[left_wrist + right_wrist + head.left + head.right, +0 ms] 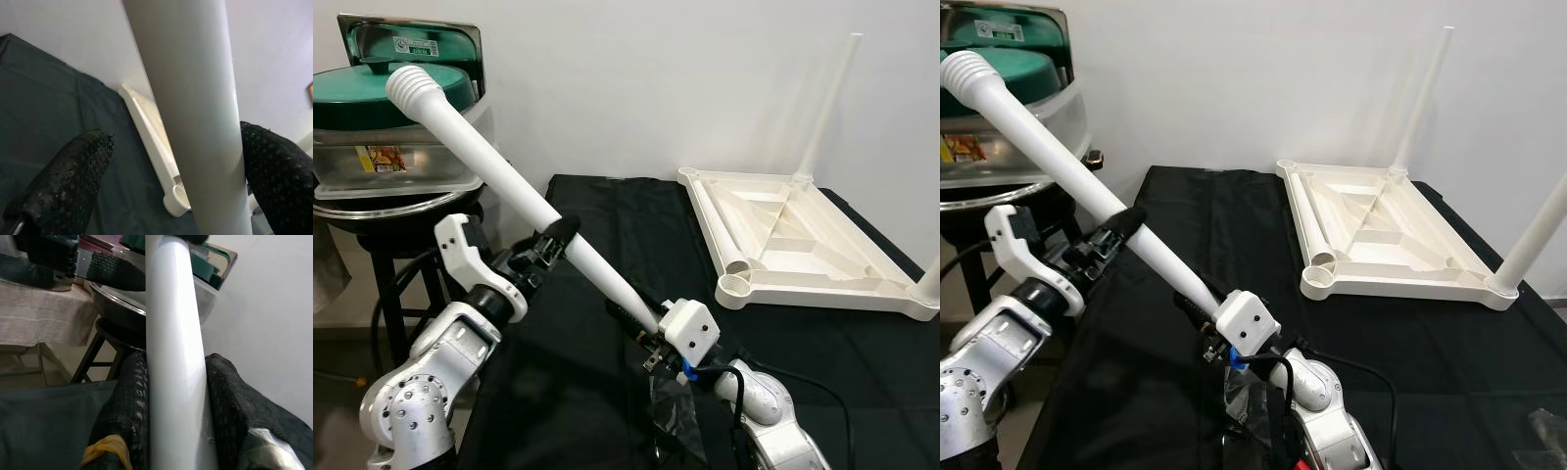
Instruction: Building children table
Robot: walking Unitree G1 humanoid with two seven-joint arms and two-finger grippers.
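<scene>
A long white table leg (509, 181) slants up over the black cloth (587, 255), its ribbed end toward the green-lidded container (382, 108) on the stool, and only the right gripper holds it. The right gripper (641, 328) clamps the lower end with its fingers (129, 396) pressed against both sides, while the left gripper (558, 240) sits around the middle, one finger touching the leg and the other (73, 176) standing a little off it. The upturned white tabletop (803, 240) lies on the cloth to the right, well apart, with two legs already upright in its corners and another lying along its left edge.
</scene>
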